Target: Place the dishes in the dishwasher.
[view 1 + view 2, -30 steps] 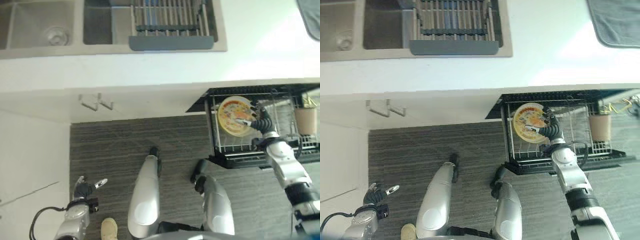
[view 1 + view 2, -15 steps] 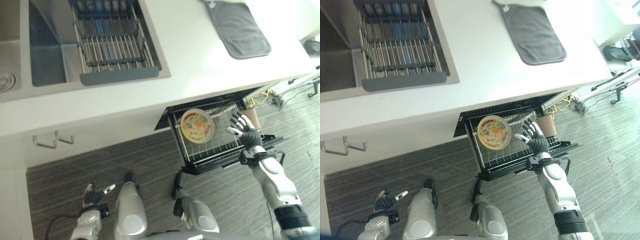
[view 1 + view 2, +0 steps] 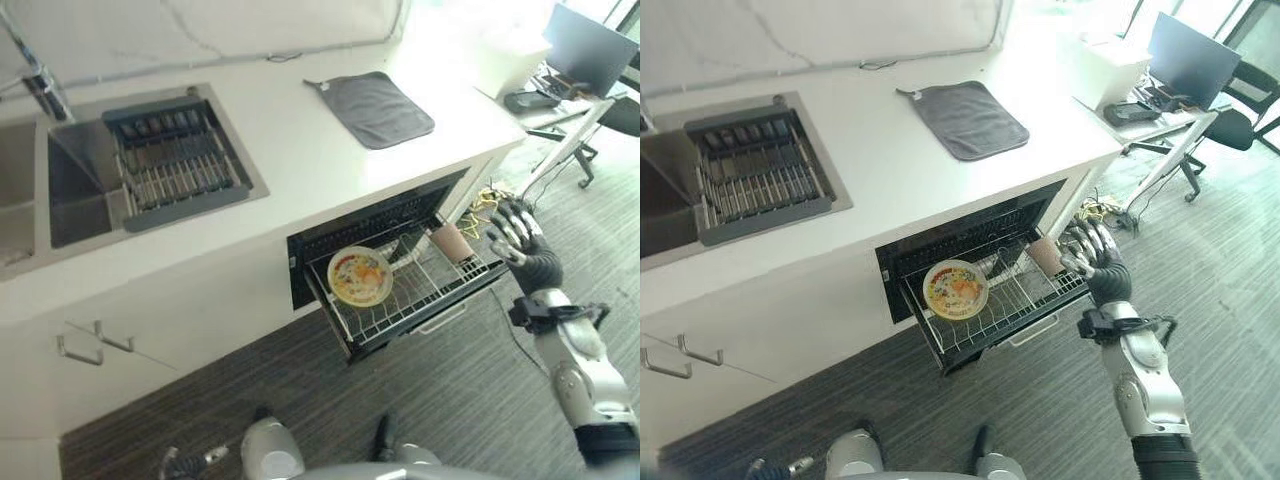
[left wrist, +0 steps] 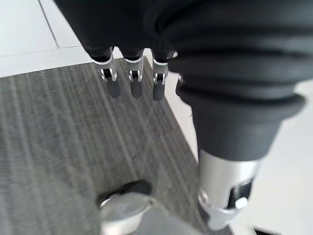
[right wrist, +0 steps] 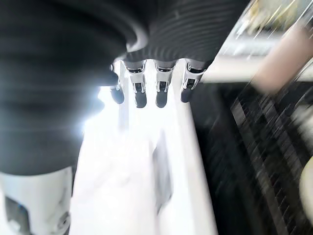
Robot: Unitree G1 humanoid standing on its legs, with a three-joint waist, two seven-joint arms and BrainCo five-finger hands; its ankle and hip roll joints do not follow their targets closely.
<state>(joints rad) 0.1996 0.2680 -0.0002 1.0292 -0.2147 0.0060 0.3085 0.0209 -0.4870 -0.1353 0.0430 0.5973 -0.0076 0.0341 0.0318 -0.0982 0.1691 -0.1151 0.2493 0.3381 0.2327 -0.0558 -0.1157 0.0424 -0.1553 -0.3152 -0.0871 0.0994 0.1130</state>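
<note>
One plate (image 3: pixel 359 276) and one cup (image 3: pixel 452 241) in the dishwasher rack (image 3: pixel 420 300).

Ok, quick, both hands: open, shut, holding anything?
Left hand: open, fingers straight, empty, low over the floor.
Right hand: open, empty, beside the pulled-out wire dishwasher rack.

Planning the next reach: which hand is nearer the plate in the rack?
Right. The right hand hangs open just past the rack's outer end from the plate; the left hand is low over the floor.
</note>
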